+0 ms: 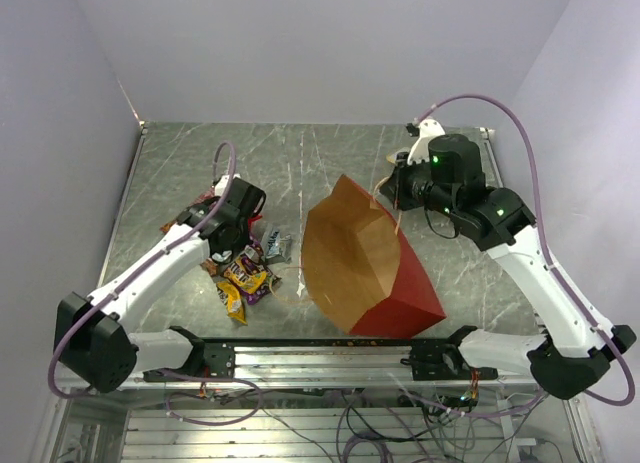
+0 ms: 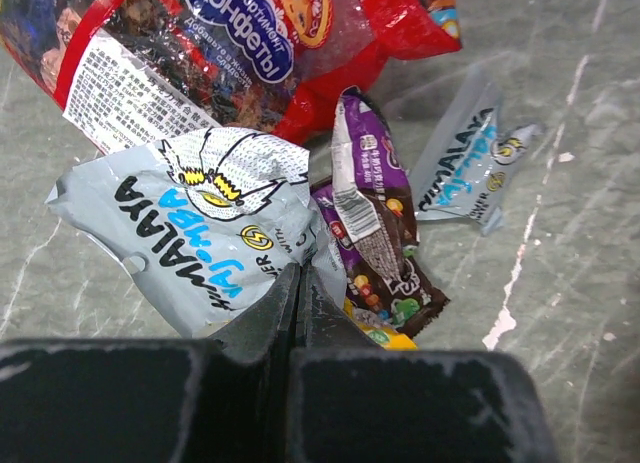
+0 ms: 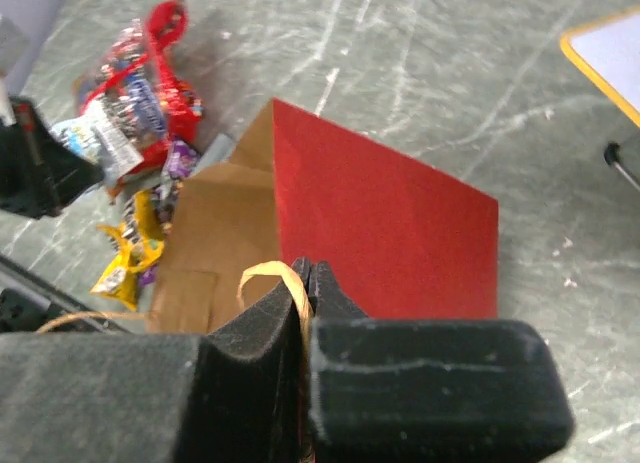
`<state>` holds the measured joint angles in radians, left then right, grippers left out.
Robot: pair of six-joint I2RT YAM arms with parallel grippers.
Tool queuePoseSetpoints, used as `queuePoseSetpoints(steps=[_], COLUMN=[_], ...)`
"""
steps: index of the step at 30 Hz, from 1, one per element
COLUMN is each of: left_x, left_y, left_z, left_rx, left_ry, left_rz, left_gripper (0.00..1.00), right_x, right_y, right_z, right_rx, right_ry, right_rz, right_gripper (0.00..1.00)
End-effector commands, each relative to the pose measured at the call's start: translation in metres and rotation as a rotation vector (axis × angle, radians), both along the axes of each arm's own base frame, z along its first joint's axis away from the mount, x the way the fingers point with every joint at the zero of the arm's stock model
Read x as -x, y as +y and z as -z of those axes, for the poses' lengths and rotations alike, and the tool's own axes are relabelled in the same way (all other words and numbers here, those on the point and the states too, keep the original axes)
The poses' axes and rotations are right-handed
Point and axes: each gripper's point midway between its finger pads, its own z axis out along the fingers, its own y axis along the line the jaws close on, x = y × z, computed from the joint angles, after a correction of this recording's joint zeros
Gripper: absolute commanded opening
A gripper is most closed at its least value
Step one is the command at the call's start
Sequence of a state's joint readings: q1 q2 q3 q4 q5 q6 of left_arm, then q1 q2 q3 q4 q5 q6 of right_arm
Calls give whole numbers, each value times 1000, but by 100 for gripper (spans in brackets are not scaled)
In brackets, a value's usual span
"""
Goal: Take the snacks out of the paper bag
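Left of the paper bag point(image 1: 350, 253): the snacks point(image 1: 245, 273) lie heaped on the table point(image 1: 300, 163), just beside the bag's mouth edge and all outside it.
Paper bag: tipped over, its red side panel point(image 1: 410, 298) facing outward and up, with the mouth turned up and toward the heap. No packet shows in the visible part of its brown inside.
Right gripper point(image 3: 305, 278): at the bag's far rim, fingers pressed together on the loop handle point(image 3: 268, 275), which arches up between them.
Left gripper point(image 2: 298, 283): over the heap, on the side away from the bag. Its fingers are pressed together, with the tips at the edge of a silver-blue wrapper point(image 2: 200, 233). Whether that edge is caught cannot be told.
Beyond the left fingertips: the red candy bag point(image 2: 230, 43) is farthest, with a purple wrapper point(image 2: 375, 233) and a second silver-blue wrapper point(image 2: 460, 173) alongside.
Yellow packet point(image 1: 232, 301): at the heap's near end, level with the bag's base.
Deciding relation: the bag's long axis runs from the held rim down to its near base. The mouth opens toward the left arm, which is the nearer arm, while the right arm is committed to the handle.
Stage (judged): emptying looks nearly complete, and only the bag's hidden corner is unverified.
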<state>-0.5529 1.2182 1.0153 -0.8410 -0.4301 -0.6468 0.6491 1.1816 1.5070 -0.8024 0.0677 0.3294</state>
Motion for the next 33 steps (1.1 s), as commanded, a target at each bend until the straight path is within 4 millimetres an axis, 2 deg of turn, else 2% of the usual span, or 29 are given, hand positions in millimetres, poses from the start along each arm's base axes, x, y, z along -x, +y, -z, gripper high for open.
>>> queuePoseSetpoints(steps=[1, 4, 8, 12, 16, 19, 22, 25, 27, 31, 32, 33], left_x=[-3, -6, -10, -13, -15, -14, -7, -2, -2, -11, -14, -16], left_y=[6, 6, 2, -4, -8, -13, -19, -20, -19, -24, -28, -33], left_z=[19, 33, 45, 56, 59, 60, 61, 52, 39, -5, -16, -28], left_rx=[-32, -48, -45, -41, -39, -13, 25, 32, 24, 48, 70, 94], left_ry=[58, 98, 129, 164, 183, 194, 221, 229, 218, 135, 109, 83], left_rz=[-8, -2, 11, 24, 35, 50, 66, 92, 119, 167, 180, 195], left_gripper=[7, 7, 7, 7, 7, 13, 28, 54, 66, 94, 99, 100], right_x=[-24, -32, -33, -30, -27, -24, -20, -14, -11, -9, -8, -8], right_y=[-20, -42, -79, -109, -135, -153, -169, -177, -179, -175, -174, -174], right_z=[-1, 13, 23, 47, 60, 69, 74, 74, 71, 57, 53, 49], right_rx=[-92, -76, -9, 88, 159, 211, 255, 275, 279, 251, 249, 250], right_ry=[-20, 12, 23, 75, 98, 117, 138, 153, 159, 144, 143, 144], right_rz=[95, 150, 235, 299, 379, 444, 511, 540, 548, 539, 530, 527], right_gripper=[0, 0, 0, 0, 0, 0, 0, 0, 2, 19, 22, 24])
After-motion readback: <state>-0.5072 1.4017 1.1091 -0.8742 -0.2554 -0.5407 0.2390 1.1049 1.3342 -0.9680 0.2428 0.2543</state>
